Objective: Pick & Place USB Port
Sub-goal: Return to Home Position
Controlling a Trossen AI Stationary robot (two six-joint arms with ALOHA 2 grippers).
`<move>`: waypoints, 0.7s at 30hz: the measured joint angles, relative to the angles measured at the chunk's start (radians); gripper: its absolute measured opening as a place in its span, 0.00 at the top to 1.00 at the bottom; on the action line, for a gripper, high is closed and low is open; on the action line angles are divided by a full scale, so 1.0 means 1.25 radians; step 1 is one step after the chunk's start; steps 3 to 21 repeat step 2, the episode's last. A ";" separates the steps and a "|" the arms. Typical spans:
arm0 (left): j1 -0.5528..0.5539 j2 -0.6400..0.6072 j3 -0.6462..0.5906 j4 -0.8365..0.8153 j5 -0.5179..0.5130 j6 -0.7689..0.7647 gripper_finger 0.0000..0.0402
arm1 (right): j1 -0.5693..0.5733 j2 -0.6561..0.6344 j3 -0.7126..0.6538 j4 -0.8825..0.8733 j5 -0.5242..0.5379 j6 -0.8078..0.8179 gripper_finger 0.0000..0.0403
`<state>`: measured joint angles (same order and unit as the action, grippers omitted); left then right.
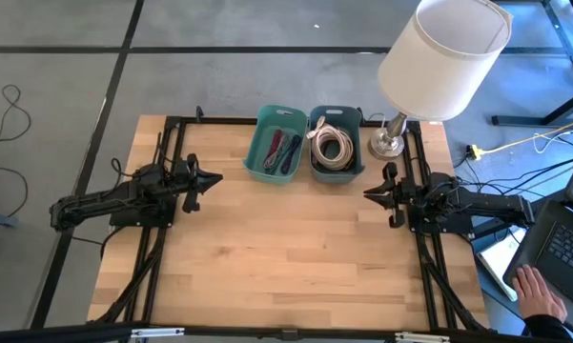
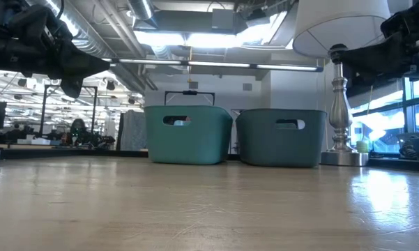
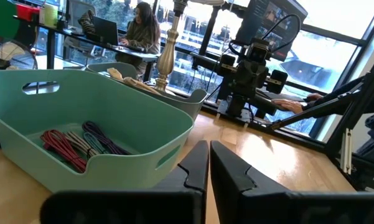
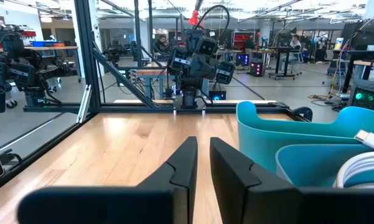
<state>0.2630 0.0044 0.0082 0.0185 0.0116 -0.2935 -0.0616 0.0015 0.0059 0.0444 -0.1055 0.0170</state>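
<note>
Two bins stand side by side on their bases at the table's far edge. The light teal bin (image 1: pixel 276 143) (image 3: pixel 81 124) holds red, purple and grey coiled cables (image 3: pixel 81 146). The darker teal bin (image 1: pixel 336 143) holds white coiled cables (image 1: pixel 332 145) with a white plug (image 4: pixel 367 138). My left gripper (image 1: pixel 216 178) (image 3: pixel 209 144) hovers shut at the table's left side, pointing right, level with the bins' near side. My right gripper (image 1: pixel 367 193) (image 4: pixel 203 140) hovers slightly open at the right side, pointing left. Both are empty and well apart from the bins.
A table lamp (image 1: pixel 391 143) with a white shade (image 1: pixel 443 52) stands at the far right corner, right of the darker bin. Bare wood (image 1: pixel 286 248) spreads between the arms and toward the near edge. A person's hand (image 1: pixel 539 291) rests by a laptop beyond the table's right side.
</note>
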 joint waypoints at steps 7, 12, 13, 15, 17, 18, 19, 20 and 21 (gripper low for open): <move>0.000 0.000 0.000 0.000 0.000 0.000 0.98 | 0.000 0.000 0.000 0.000 0.000 0.000 0.88; 0.000 0.000 0.000 0.000 0.000 0.000 0.98 | 0.000 0.000 0.000 0.000 0.000 0.000 0.88; 0.000 0.000 0.000 0.000 0.000 0.000 0.98 | 0.000 0.000 0.000 0.000 0.000 0.000 0.88; 0.000 0.000 0.000 0.000 0.000 0.000 0.98 | 0.000 0.000 0.000 0.000 0.000 0.000 0.88; 0.000 0.000 0.000 0.000 0.000 0.000 0.98 | 0.000 0.000 0.000 0.000 0.000 0.000 0.88; 0.000 0.000 0.000 0.000 0.000 0.000 0.98 | 0.000 0.000 0.000 0.000 0.000 0.000 0.88; 0.000 0.000 0.000 0.000 0.000 0.000 0.98 | 0.000 0.000 0.000 0.000 0.000 0.000 0.88; 0.000 0.000 0.000 0.000 0.000 0.000 0.98 | 0.000 0.000 0.000 0.000 0.000 0.000 0.88; 0.000 0.000 0.000 0.000 0.000 0.000 0.98 | 0.000 0.000 0.000 0.000 0.000 0.000 0.88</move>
